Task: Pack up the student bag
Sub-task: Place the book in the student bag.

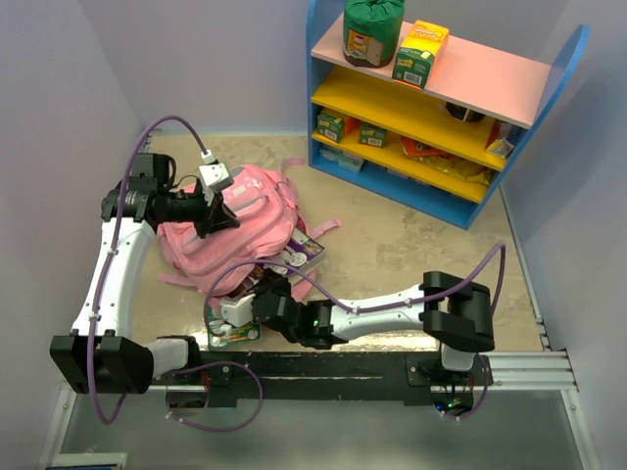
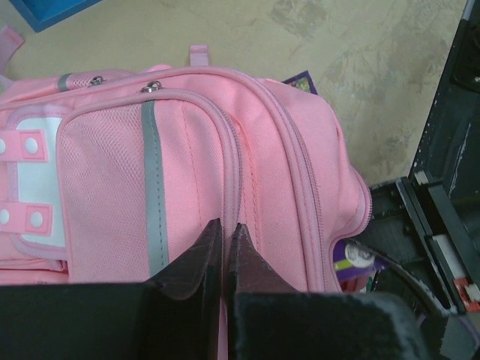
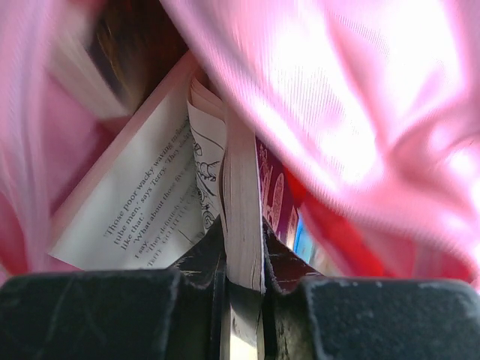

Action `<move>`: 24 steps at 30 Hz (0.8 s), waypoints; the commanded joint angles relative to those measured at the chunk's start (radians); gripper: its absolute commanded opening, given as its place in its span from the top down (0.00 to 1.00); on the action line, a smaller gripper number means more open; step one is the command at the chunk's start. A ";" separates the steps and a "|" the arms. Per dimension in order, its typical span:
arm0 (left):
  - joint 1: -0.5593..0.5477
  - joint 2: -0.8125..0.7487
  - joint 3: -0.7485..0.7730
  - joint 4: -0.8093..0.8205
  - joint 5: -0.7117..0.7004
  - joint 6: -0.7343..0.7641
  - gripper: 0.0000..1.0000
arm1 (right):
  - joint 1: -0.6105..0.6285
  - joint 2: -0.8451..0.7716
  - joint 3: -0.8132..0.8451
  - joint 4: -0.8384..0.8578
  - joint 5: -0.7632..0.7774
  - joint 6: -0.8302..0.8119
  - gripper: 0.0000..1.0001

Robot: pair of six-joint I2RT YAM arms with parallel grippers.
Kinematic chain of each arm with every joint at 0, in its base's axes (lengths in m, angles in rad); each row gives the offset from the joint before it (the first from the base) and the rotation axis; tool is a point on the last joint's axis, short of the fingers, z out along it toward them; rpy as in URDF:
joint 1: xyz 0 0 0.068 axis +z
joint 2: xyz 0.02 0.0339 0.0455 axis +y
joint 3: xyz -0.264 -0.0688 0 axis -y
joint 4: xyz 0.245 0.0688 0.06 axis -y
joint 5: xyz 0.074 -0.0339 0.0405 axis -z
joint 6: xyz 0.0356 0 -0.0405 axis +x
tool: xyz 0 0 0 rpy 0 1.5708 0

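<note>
The large soft pink fabric backpack (image 1: pixel 257 211) lay on the left of the beige table (image 1: pixel 411 255). The left gripper (image 2: pixel 225 231) had its jaws pinched almost together on the bag's zip seam. The right gripper (image 3: pixel 241 238) was clamped tight on a thin purple-covered paperback book (image 3: pixel 241 187) (printed pages beside it) inside the backpack's mouth.

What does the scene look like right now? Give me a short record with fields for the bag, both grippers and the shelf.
bag: pink student bag lying on the table, opening toward the arms
left gripper: left gripper on top of the bag, apparently pinching a zip seam
right gripper: right gripper at the bag's opening, clamped on the edge of a book
also in bag: a printed page
shelf: blue shelf behind the bag, holding a green bundle and a yellow-green box on top
</note>
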 commanded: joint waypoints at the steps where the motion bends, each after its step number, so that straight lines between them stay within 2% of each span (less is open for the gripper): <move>1: -0.001 -0.007 0.079 0.012 0.189 0.046 1.00 | 0.065 0.030 0.091 0.250 -0.037 -0.143 1.00; 5: -0.001 -0.007 0.076 -0.008 0.190 0.063 1.00 | 0.070 0.074 0.085 0.425 -0.063 -0.229 1.00; 10: -0.001 -0.013 0.070 -0.014 0.184 0.070 1.00 | 0.016 0.146 0.128 0.438 -0.094 -0.175 1.00; 11: -0.001 -0.013 0.070 -0.014 0.183 0.070 1.00 | 0.007 0.154 0.132 0.427 -0.097 -0.155 0.95; 13: -0.001 -0.013 0.069 -0.010 0.178 0.064 1.00 | -0.019 0.166 0.158 0.397 -0.091 -0.060 0.78; 14: -0.001 -0.015 0.067 0.008 0.175 0.055 1.00 | -0.033 0.168 0.168 0.340 -0.088 0.014 0.62; 19: -0.001 -0.038 0.014 0.169 0.117 -0.095 1.00 | -0.034 0.079 0.235 0.121 -0.062 0.268 0.36; 20: -0.001 -0.039 -0.006 0.238 0.105 -0.120 1.00 | -0.036 0.027 0.243 0.032 -0.069 0.365 0.21; 21: -0.001 -0.041 -0.016 0.268 0.092 -0.158 1.00 | -0.034 -0.008 0.255 -0.010 -0.072 0.418 0.12; 24: -0.001 -0.035 -0.043 0.402 0.029 -0.256 1.00 | -0.037 -0.153 0.225 -0.117 -0.118 0.625 0.07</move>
